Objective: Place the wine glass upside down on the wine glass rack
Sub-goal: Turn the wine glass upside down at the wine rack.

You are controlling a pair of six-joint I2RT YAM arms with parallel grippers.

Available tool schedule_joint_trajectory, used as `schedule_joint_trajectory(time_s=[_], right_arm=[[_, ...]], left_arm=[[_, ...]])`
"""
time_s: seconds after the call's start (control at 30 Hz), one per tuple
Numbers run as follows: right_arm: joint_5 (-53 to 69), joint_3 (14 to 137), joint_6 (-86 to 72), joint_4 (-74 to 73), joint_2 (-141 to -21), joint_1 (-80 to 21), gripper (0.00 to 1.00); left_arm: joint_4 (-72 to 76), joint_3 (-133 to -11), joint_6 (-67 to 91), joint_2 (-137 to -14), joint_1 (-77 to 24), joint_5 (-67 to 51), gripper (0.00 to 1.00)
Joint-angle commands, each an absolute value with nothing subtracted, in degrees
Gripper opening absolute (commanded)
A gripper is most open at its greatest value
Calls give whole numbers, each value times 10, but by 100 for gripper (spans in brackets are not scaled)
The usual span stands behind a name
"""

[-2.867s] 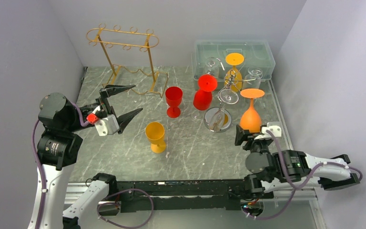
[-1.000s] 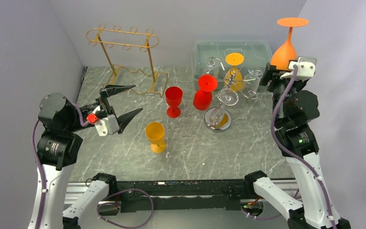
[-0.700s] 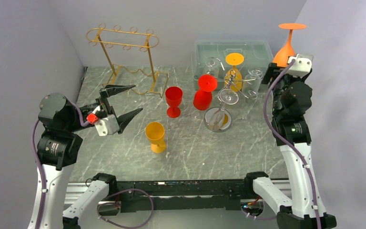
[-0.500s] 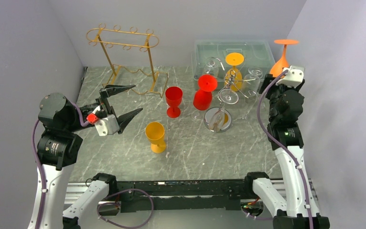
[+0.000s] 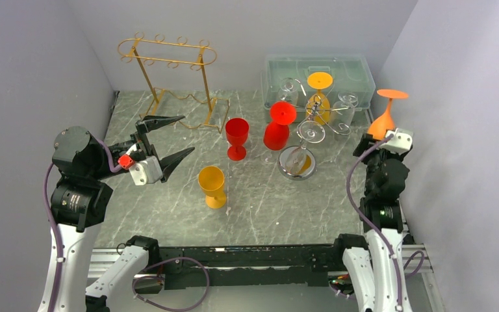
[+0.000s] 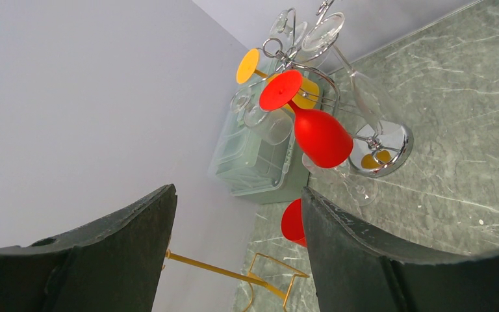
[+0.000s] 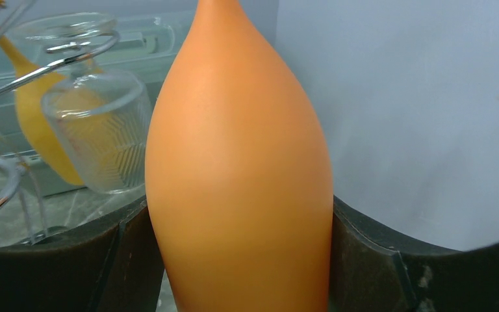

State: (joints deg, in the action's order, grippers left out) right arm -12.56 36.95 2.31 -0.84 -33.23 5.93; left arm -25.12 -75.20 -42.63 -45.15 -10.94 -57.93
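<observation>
Wine glass inverted in right tool

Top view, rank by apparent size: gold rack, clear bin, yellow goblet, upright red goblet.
1. gold rack
2. clear bin
3. yellow goblet and upright red goblet: look alike, not ranked.

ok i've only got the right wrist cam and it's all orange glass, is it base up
observer: yes, from above the orange glass sits bowl down in the right gripper, flat base on top, near the right edge of the table
operator: and what's beside it
observer: the chrome rack stands to its left, with a red glass and a yellow glass hanging on it upside down
operator: left arm in the way
observer: no, the left gripper is open and empty, over by the gold rack
</observation>
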Motion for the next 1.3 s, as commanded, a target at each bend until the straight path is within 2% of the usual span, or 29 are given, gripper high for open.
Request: schedule_joint_trajectory(time_s=[0.0, 0.23, 0.8, 1.27], right_arm=[[-63, 343, -20, 15, -273, 63, 0], [59, 320, -27, -29, -279, 63, 0], [182, 289, -45, -26, -302, 62, 0], [273, 276, -19, -43, -264, 62, 0]], left_arm=[[-247, -752, -433, -449, -108, -579, 75], [-247, -752, -433, -449, -108, -579, 75], [-247, -752, -433, -449, -108, -579, 75], [-247, -752, -433, -449, -108, -579, 75]])
